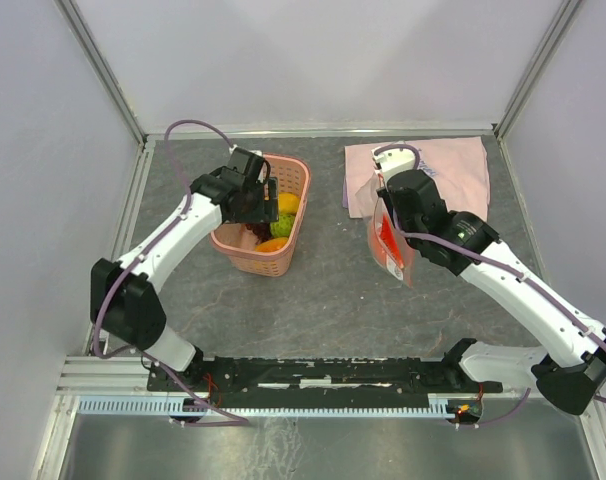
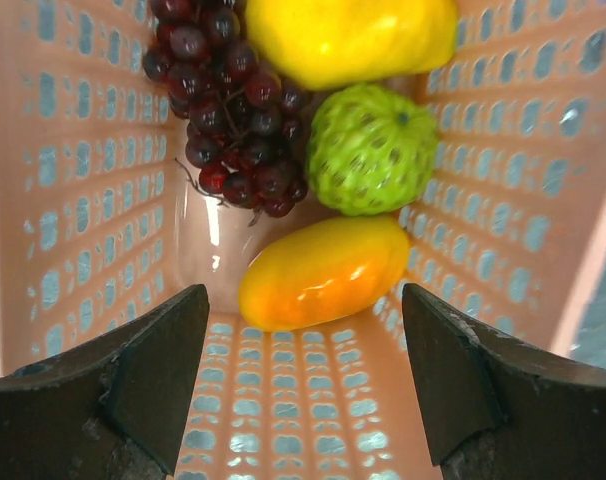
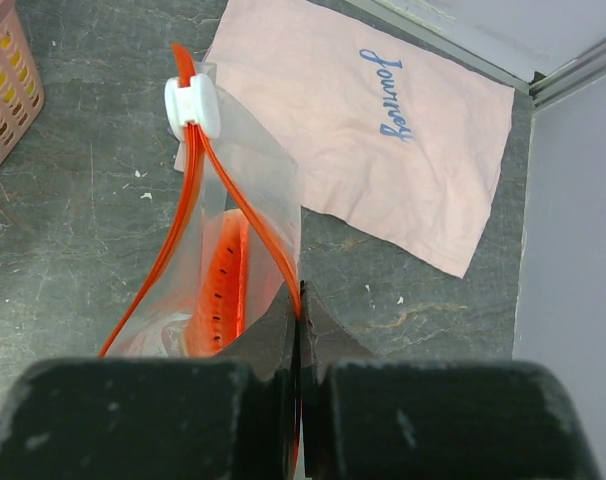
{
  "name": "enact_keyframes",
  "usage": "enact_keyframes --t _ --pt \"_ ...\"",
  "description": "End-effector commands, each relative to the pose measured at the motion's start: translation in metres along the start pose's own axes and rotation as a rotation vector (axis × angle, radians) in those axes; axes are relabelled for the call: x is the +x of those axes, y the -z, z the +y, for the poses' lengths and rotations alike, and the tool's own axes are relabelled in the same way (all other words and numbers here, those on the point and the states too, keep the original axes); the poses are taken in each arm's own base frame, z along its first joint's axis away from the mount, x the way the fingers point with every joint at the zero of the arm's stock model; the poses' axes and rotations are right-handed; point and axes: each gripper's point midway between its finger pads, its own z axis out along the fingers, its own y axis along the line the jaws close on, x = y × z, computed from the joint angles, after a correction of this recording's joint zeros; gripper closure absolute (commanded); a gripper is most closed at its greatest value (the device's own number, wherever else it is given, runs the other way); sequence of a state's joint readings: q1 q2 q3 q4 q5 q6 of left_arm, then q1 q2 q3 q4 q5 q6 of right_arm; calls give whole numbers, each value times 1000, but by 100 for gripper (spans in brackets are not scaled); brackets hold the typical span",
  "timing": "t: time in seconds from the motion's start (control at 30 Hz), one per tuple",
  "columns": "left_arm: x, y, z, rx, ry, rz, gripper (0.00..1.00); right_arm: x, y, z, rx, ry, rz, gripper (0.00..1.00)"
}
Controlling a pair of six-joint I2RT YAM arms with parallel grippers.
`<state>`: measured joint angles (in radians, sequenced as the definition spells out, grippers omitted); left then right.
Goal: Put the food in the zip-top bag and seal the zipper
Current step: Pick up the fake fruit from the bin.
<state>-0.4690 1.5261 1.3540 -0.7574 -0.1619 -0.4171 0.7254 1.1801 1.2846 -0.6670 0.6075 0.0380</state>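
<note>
My left gripper (image 1: 258, 205) (image 2: 305, 380) is down inside the pink basket (image 1: 245, 262), its jaws wide open and empty. Just ahead of them lies an orange-yellow mango-like fruit (image 2: 323, 272). Beyond it are a bumpy green fruit (image 2: 371, 148), dark purple grapes (image 2: 228, 110) and a yellow fruit (image 2: 348, 35). My right gripper (image 1: 388, 200) (image 3: 300, 300) is shut on the rim of the zip-top bag (image 1: 391, 245) (image 3: 253, 170), holding it up off the table. The bag's mouth gapes, the red-orange zipper (image 3: 223, 175) has its white slider (image 3: 192, 107) at the far end, and a red watermelon slice (image 3: 220, 290) is inside.
A pink cloth (image 1: 453, 170) (image 3: 383, 130) with blue writing lies flat at the back right, behind the bag. The basket wall (image 2: 73, 200) closes in on both sides of my left fingers. Metal frame rails and pale walls border the grey table.
</note>
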Motion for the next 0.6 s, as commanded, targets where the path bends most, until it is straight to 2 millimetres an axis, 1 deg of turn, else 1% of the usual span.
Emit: enact_keyframes --t 0.0,0.07,0.17,0.3,0.47,0.57 --pt "18 -2 7 17 -176 126 16 -8 1 -5 23 -19 -37 98" --pt "30 -12 13 9 -196 161 15 -8 0 -4 15 -20 -43 98" --pt "44 -24 12 32 -219 212 15 -7 0 -2 6 -21 -46 98" --pt "57 -41 8 83 -241 271 15 -6 -1 -1 6 -20 -46 98" --pt "72 -56 3 115 -244 327 15 -5 -1 0 -1 -19 -46 98" --pt "78 -65 5 104 -245 350 16 -4 -2 1 -5 -16 -47 98"
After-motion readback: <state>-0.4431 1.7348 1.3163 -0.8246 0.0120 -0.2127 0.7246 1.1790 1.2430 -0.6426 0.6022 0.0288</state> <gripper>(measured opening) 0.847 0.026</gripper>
